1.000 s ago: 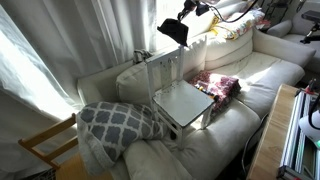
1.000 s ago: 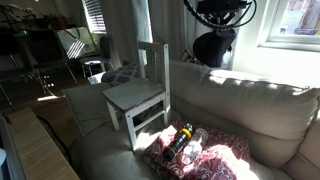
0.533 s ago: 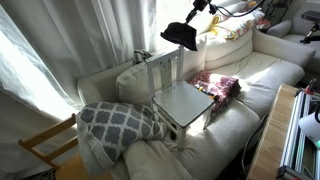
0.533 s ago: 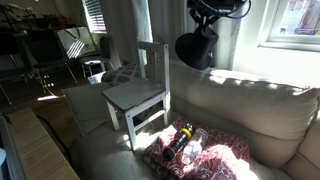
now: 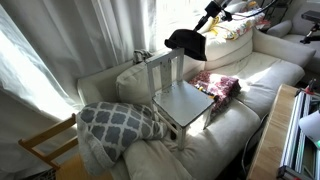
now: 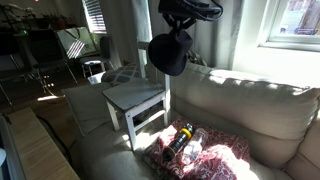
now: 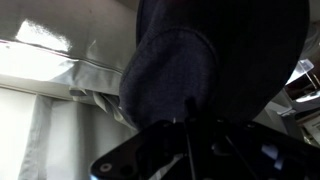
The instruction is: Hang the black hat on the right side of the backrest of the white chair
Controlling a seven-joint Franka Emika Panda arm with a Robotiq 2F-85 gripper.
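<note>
My claw hangs at twelve o'clock, dark against the wall, gripping the black hat, which dangles just below it. The hat overlaps the three o'clock side of the backrest of the white chair; I cannot tell whether they touch. The chair stands on the cream sofa. At five o'clock lies a red patterned cloth.

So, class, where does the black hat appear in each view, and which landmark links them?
Exterior view: black hat upper centre, beside the backrest.
Exterior view: hat upper centre.
Wrist view: hat fills the centre.
Shared landmark: white chair, both exterior views; not in wrist view.
</note>
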